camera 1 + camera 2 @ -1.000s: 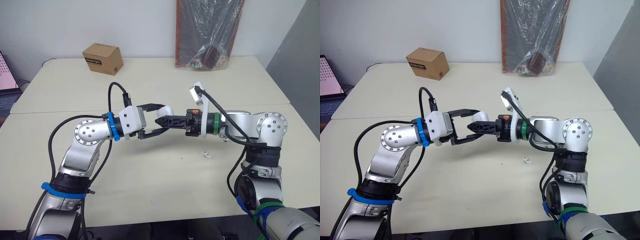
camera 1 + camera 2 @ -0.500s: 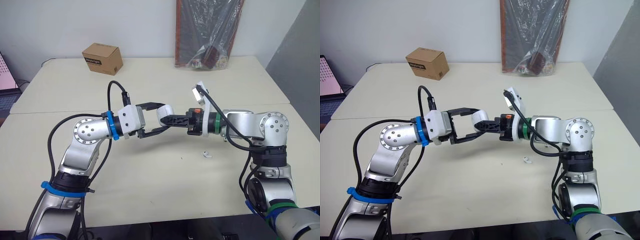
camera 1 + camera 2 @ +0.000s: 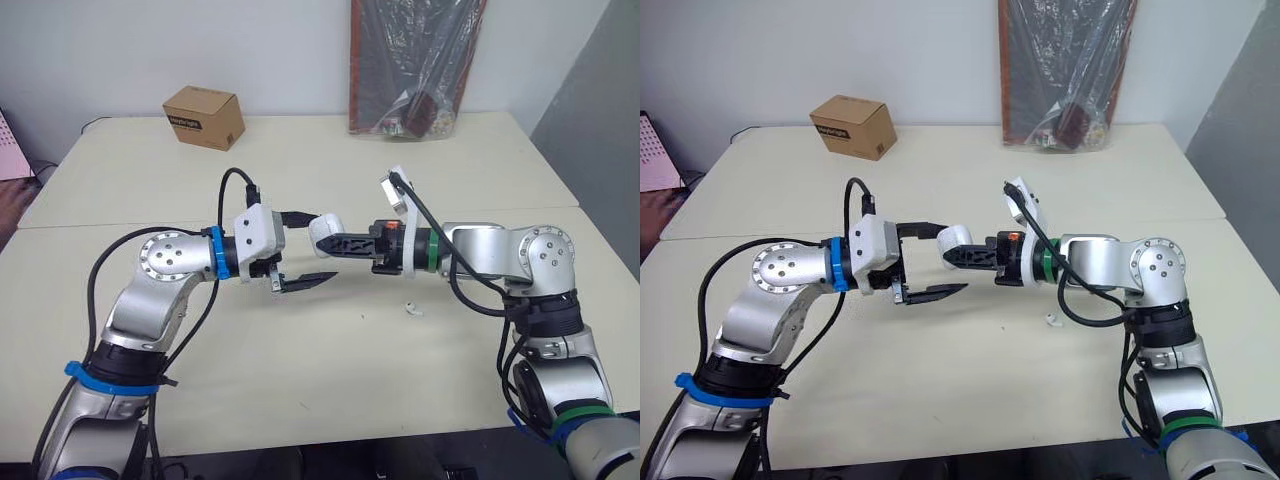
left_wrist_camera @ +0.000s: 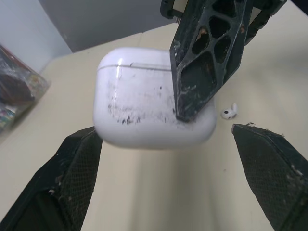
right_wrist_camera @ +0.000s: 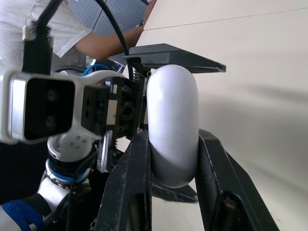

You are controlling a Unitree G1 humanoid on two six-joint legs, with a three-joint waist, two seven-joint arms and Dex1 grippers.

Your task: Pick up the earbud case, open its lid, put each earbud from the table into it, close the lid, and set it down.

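The right claw [image 3: 338, 244] grips the case [image 3: 324, 232], lid shut, in the air above the table [image 3: 300, 350]. The left claw [image 3: 318, 247] faces it wide open, one finger on either side. An earbud [image 3: 412, 309] lies nearer the right arm.

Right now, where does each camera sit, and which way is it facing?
Left eye view: on the head, looking forward and down at the table; both arms show, right gripper holding the earbud case.
Right eye view: the head's other eye, same scene.
Left wrist view: on the left wrist, looking along the open jaws of the left gripper at the case and the earbud.
Right wrist view: on the right wrist, looking along jaws clamped on the case.
Shared: all four show the case.
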